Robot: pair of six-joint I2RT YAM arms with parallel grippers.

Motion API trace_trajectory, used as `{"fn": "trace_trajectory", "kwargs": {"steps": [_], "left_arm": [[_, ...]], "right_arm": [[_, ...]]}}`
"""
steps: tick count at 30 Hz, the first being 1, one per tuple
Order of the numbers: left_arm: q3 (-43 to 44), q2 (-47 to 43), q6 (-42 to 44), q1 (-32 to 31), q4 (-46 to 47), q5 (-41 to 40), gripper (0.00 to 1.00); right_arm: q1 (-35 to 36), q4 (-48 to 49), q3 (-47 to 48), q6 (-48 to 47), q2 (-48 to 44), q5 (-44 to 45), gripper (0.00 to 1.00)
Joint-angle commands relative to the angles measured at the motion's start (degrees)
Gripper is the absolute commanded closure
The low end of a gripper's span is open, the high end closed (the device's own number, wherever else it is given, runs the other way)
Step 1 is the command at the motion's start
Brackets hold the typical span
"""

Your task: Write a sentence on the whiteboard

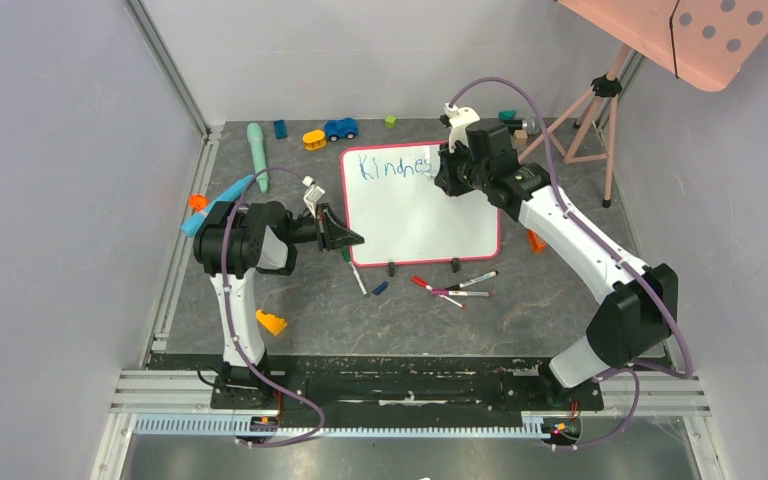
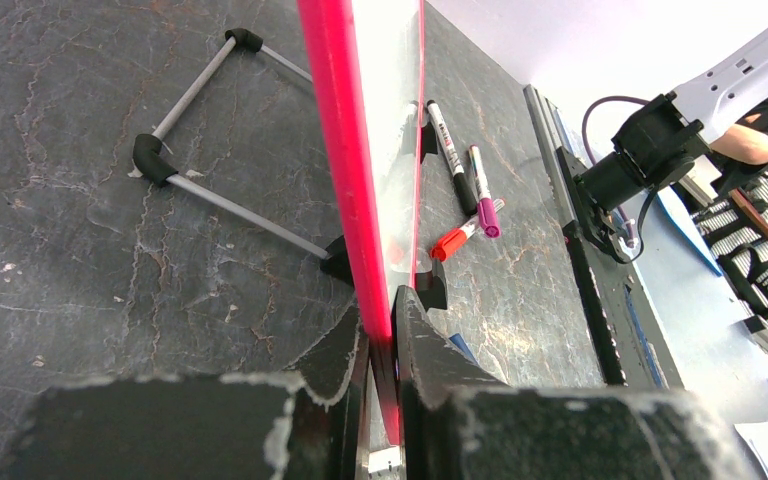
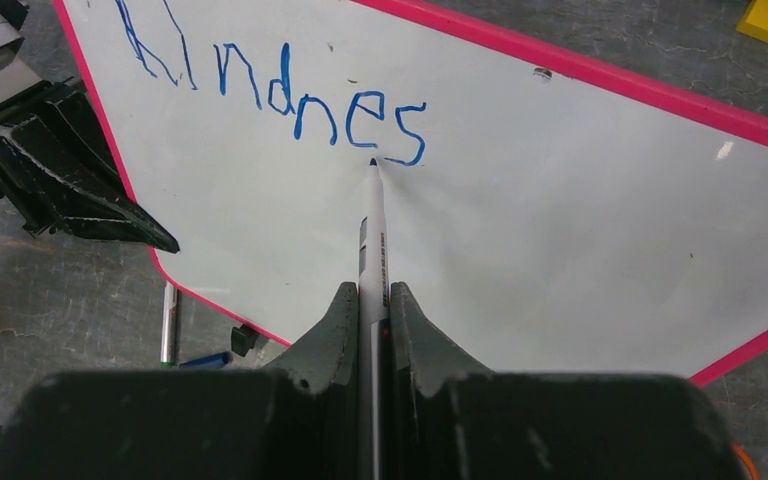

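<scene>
I had the left gripper pinched on the left edge of the whiteboard standing on the desk, and the right gripper closed on a marker, its tip at the sentence, so far "Kindnes", so I judged a second "s" came next.

Soft, even light from above fills my cell, leaving only faint shadows beside the whiteboard, a small glare fleck on its glossy face, and my right fingers slightly blurred nearest the lens.
</scene>
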Motion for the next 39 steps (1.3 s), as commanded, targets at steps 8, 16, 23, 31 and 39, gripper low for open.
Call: {"fn": "trace_trajectory", "kwargs": {"steps": [8, 16, 23, 31, 39], "left_arm": [[0.11, 1.36, 6.96, -0.25, 4.28, 2.11, 0.98], [0.17, 1.3, 7.01, -0.25, 4.26, 2.12, 0.98], [0.13, 1.32, 6.96, -0.18, 4.26, 2.11, 0.98], [0.12, 1.34, 6.87, -0.32, 4.26, 2.16, 0.98], [0.12, 1.35, 6.88, -0.2, 4.26, 2.11, 0.98]], "right_arm": [[-2.06, 1.81, 5.2, 0.76, -3.22, -2.41, 1.0], [-3.25, 1.22, 5.48, 0.87, -2.76, 2.83, 1.0], [-3.44, 1.08, 5.68, 0.44, -1.62, 2.85, 1.0], [-3.54, 0.8, 5.51, 0.11, -0.88, 2.94, 1.0], [-3.53, 0.75, 5.33, -0.2, -0.64, 5.1, 1.0]]}}
